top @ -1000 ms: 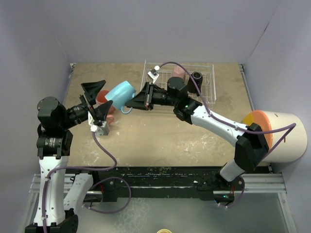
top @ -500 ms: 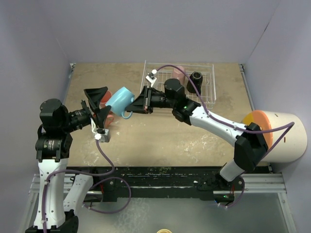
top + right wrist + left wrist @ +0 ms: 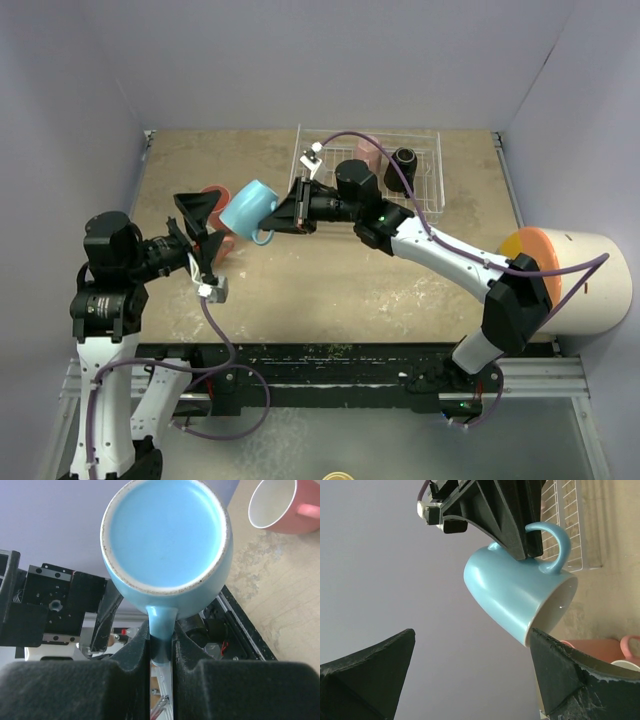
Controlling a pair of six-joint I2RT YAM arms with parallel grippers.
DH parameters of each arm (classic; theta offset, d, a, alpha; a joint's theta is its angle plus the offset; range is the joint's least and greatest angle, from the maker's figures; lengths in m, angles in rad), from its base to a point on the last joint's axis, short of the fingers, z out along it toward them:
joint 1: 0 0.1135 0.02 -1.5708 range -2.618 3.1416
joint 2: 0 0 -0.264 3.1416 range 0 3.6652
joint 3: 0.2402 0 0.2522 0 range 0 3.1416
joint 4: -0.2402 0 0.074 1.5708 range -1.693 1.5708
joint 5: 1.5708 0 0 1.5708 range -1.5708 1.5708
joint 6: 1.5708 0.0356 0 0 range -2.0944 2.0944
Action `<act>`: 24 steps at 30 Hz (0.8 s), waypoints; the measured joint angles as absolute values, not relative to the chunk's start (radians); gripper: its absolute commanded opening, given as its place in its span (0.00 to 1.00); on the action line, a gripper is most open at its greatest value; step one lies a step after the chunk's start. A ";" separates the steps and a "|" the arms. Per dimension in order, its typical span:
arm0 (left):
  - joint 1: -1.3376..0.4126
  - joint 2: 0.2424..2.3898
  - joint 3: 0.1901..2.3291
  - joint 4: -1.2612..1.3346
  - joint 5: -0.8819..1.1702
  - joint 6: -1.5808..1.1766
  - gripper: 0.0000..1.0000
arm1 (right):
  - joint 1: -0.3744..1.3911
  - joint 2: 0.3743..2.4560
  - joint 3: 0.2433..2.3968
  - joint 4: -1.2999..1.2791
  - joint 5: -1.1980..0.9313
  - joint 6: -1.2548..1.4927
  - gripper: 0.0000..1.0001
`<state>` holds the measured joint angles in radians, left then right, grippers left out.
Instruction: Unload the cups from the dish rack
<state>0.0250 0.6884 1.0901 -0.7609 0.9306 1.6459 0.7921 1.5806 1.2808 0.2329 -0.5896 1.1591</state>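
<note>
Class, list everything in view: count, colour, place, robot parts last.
light blue ceramic mug: one, held above the table by its handle
pink ceramic mugs: at least one on the table, one in the rack
black mug: one, in the rack
white wire dish rack: one, far side
large white cylinder with orange end: one, right edge
tan table: one
left gripper: black, jaws open, empty
right gripper: black, jaws shut on blue mug's handle

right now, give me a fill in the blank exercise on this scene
The right tool grips the blue cup by its ____.
The left tool is ____, not shut.
The black cup sits in the ____.
Missing: handle, open, rack.
</note>
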 measured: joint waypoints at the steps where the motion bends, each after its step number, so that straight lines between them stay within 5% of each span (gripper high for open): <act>1: 0.025 0.684 1.086 -0.757 0.931 1.645 0.99 | 0.792 1.581 1.281 0.233 -0.586 1.159 0.00; 14: 0.025 0.674 0.974 -0.638 0.935 1.632 0.87 | 0.827 1.564 1.262 0.400 -0.573 1.279 0.00; 21: 0.025 0.661 0.934 -0.461 0.939 1.514 0.56 | 0.895 1.565 1.234 0.485 -0.569 1.343 0.00; 24: 0.025 0.656 0.934 -0.406 0.942 1.460 0.29 | 0.915 1.568 1.221 0.526 -0.567 1.373 0.02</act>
<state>0.0250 0.6563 0.9337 -0.4061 0.9424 1.4601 0.9146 1.5681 1.2209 0.5259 -0.5667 1.3731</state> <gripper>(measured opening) 0.524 0.148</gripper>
